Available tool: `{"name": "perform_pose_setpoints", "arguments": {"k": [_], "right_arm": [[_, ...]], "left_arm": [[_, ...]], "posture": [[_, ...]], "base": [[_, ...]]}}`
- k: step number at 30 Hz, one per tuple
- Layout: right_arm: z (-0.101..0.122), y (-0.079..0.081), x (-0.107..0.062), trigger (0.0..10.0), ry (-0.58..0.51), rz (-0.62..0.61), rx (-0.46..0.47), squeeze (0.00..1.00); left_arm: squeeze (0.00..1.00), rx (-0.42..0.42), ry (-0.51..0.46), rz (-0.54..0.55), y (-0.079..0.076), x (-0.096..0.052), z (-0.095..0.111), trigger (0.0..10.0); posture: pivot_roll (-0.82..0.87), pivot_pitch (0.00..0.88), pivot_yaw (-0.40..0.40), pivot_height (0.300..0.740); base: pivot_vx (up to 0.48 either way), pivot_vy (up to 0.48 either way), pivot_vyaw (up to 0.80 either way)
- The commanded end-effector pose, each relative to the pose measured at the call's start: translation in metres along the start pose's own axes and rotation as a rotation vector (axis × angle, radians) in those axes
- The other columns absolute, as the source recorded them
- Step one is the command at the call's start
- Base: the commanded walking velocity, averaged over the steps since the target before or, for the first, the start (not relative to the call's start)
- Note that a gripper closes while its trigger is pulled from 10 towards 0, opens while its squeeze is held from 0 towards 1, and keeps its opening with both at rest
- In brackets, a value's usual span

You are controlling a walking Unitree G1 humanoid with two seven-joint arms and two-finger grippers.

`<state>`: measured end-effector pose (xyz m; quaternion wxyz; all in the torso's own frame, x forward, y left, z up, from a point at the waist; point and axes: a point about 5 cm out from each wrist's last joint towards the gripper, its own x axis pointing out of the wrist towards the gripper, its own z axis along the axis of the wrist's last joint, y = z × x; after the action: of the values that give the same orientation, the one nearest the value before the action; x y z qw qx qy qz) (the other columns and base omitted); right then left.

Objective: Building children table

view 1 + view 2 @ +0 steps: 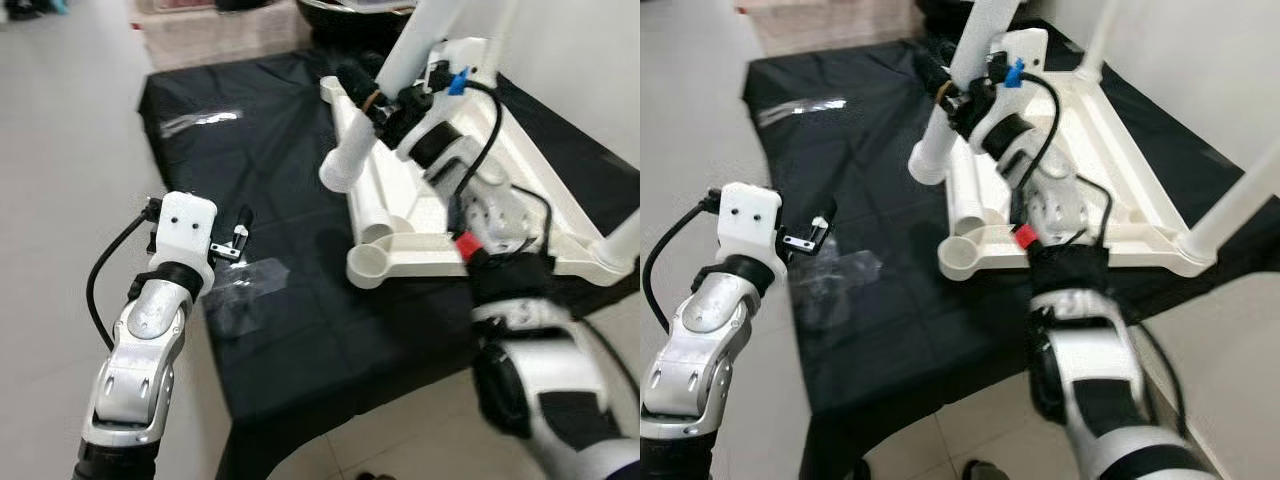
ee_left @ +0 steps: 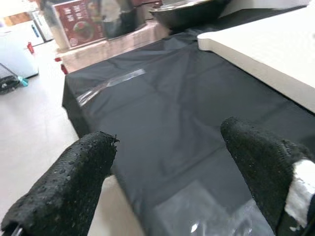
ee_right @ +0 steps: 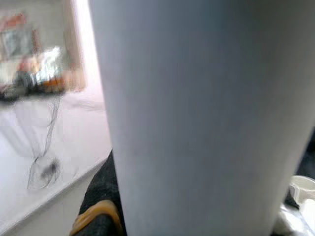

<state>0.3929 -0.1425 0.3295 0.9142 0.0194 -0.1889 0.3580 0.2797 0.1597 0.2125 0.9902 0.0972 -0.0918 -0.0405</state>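
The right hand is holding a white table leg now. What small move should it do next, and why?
Probably bring the leg's lower end over the round corner socket of the upside-down table top and turn it upright. The right hand grips the table leg tilted, its bottom end hanging beside the frame, not in any socket. The left hand hovers open over the black cloth.

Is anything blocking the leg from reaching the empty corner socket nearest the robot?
Nothing visible does. The right gripper holds the white plastic table leg tilted above the upturned white tabletop; the round corner socket is open and unobstructed.
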Motion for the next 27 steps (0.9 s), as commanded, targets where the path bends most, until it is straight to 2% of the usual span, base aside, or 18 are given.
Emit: {"name": "perform_pose_setpoints", "arguments": {"k": [1,4,6,12,16,19,27], "right_arm": [[0.0,-0.001,-0.001,10.0,0.036,0.078,-0.004,0.0],[0.0,-0.005,-0.008,10.0,0.109,0.236,0.023,0.0],[0.0,-0.006,-0.013,10.0,0.126,0.324,0.095,0.0],[0.0,-0.011,-0.023,10.0,0.121,0.427,0.17,0.0],[-0.003,-0.011,-0.027,10.0,0.137,0.473,0.177,0.0],[-0.009,-0.011,-0.031,10.0,0.202,0.536,0.163,0.0],[-0.005,-0.01,-0.037,10.0,0.242,0.654,0.152,0.0]], "left_arm": [[0.0,-0.031,0.01,-0.05,-0.009,-0.004,-0.001,10.0],[0.0,-0.056,0.013,-0.103,-0.018,-0.011,0.0,10.0],[0.0,-0.059,0.018,-0.124,-0.023,-0.015,0.0,10.0],[0.0,-0.058,0.036,-0.146,-0.028,-0.025,-0.001,10.0],[0.0,-0.066,0.05,-0.146,-0.028,-0.03,-0.001,10.0],[0.0,-0.076,0.067,-0.16,-0.033,-0.037,-0.002,10.0],[0.0,-0.064,0.073,-0.176,-0.034,-0.043,0.001,10.0]], "posture": [[0.13,0.197,-0.048,0.74],[0.14,0.215,-0.049,0.74],[0.14,0.228,-0.053,0.74],[0.16,0.27,-0.053,0.74],[0.16,0.283,-0.052,0.74],[0.16,0.296,-0.049,0.74],[0.18,0.324,-0.049,0.74]], "base": [[0.0,0.0,0.0],[0.0,0.0,0.0],[0.0,0.0,0.0],[0.0,0.0,0.0],[0.0,0.0,0.0],[0.0,0.0,0.0],[0.0,0.0,0.0]]}}
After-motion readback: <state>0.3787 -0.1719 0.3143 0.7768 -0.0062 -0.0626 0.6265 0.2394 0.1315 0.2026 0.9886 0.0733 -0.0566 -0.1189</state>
